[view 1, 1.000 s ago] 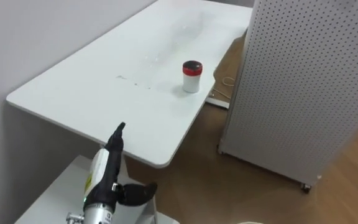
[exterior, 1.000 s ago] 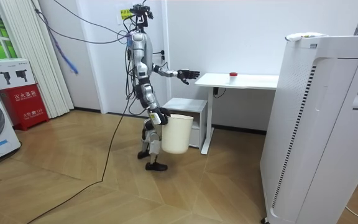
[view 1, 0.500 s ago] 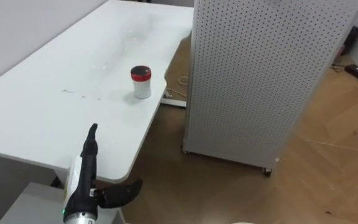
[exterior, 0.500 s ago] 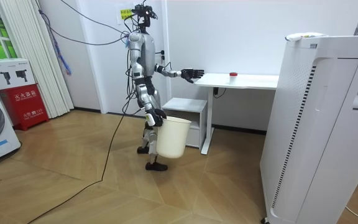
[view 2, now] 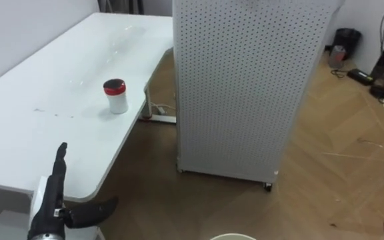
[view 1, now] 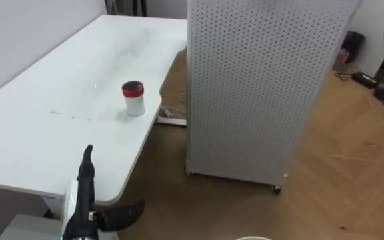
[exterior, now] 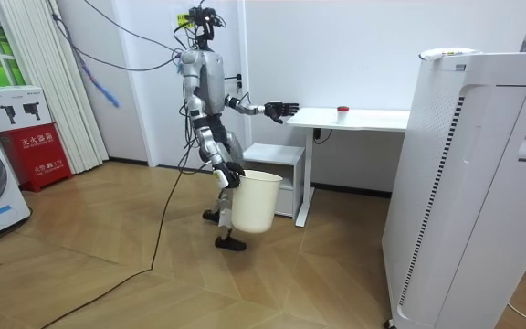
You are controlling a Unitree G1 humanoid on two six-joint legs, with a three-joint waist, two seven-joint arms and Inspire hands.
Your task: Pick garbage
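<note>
I counted one small white jar (view 1: 133, 98) with a red lid, one white bucket (exterior: 252, 201) and one tall perforated white cabinet (view 1: 259, 87). The jar stood upright on the white surface (view 1: 39, 127), close to its right edge and just left of the cabinet, which stood on the wooden floor. In the room view the bucket hung clear of the floor at the robot's right hand (exterior: 226, 174). I could not tell how that hand gripped the rim, nor what lay inside the bucket. The left hand (view 1: 85, 190) reached forward over the near end of the surface. Its fingers (view 1: 87, 167) were straight and pointed away, its thumb stuck out to the right, and it held nothing. The jar sat well beyond it.
</note>
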